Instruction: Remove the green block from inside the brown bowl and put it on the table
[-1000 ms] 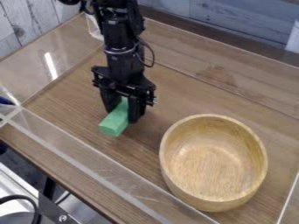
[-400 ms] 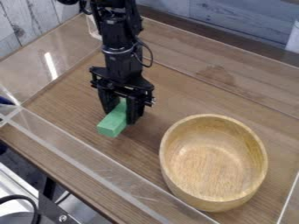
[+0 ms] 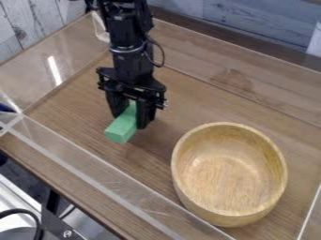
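The green block [image 3: 122, 128] is outside the brown bowl [image 3: 231, 173], which sits empty at about four o'clock from the block and well apart from it; the block's lower end looks to rest on the surface [image 3: 75, 80]. The gripper [image 3: 134, 116] points straight down with its jaws on either side of the block's upper end, seemingly grasping it. Judging from this, the transfer is barely begun, and what remains is to lift the block and move it.
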Robot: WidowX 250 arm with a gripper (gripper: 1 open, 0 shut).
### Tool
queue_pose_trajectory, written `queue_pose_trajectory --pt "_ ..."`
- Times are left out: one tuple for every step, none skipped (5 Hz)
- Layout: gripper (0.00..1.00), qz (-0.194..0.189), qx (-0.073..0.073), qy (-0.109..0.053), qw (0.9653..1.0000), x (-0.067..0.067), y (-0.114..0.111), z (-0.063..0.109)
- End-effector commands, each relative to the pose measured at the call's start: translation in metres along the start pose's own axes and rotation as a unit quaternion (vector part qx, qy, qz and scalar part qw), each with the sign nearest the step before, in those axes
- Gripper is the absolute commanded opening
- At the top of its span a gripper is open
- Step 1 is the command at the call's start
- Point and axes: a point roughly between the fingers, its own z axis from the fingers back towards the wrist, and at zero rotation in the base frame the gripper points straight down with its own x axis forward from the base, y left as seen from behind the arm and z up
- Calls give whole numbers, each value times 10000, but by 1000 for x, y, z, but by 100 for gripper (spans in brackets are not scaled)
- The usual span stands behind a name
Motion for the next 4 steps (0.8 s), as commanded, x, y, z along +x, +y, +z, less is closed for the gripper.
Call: queue_pose_trajectory --pt "0 24 108 -351 9993 8 6 15" --pt "0 29 135 -303 9994 6 9 10" --pt "0 35 161 -255 9995 4 12 6" --pt "0 39 164 -229 9996 3 13 4"
